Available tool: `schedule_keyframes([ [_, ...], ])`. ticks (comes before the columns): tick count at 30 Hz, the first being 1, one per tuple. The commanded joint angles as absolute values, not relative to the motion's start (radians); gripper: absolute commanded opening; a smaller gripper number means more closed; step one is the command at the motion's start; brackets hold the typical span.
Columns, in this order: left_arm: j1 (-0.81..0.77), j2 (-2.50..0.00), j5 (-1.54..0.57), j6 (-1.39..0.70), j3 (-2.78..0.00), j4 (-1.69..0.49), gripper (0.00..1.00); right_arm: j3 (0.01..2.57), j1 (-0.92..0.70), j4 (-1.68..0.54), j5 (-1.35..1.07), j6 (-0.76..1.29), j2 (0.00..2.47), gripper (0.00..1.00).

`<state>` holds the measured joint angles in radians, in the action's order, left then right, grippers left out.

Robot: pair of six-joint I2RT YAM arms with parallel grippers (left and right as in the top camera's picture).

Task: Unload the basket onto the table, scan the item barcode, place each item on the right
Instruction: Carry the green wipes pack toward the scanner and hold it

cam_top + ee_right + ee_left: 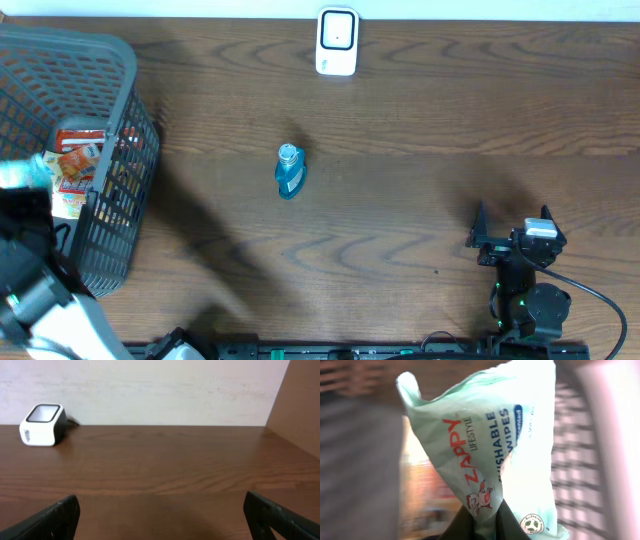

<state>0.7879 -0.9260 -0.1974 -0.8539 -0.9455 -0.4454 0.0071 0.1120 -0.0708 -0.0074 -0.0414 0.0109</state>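
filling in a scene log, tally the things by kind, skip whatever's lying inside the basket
basket: 1
barcode scanner: 1
blue bottle: 1
flushable wipes pack: 1
total: 4

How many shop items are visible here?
At least 5: a blue bottle mid-table, a Zappy wipes pack in the left gripper at the basket, at least three packets inside the basket. More may lie hidden there.

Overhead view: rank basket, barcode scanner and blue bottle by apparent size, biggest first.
1. basket, by far the largest.
2. barcode scanner.
3. blue bottle, clearly smaller than the scanner.
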Motion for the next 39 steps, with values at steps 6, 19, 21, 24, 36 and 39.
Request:
schedule_keyframes([
  [6, 0.62, -0.735, -0.664, -0.799, -0.956, -0.177, 0.08, 0.006, 0.116, -0.075, -0.006, -0.054, 0.007, 0.99],
  [19, -0.185, -0.966, -0.458, -0.67, -0.956, -0.105, 0.07, 0.006, 0.116, -0.075, -0.006, -0.054, 0.007, 0.99],
  [21, -0.314, -1.044, -0.373, -0.648, -0.956, -0.097, 0.08, 0.006, 0.116, -0.075, -0.006, -0.054, 0.007, 0.99],
  [24, -0.481, -1.168, -0.271, -0.612, -0.956, -0.066, 0.08, 0.006, 0.116, -0.075, -0.006, -0.054, 0.007, 0.99],
  [36, -0.829, -1.665, -0.069, -0.588, -0.956, 0.049, 0.08, 0.006, 0.116, -0.075, -0.006, -0.054, 0.007, 0.99],
  [39, -0.857, -1.752, -0.07, -0.625, -0.956, 0.078, 0.08, 0.006, 0.116, -0.075, -0.006, -0.054, 0.007, 0.99],
])
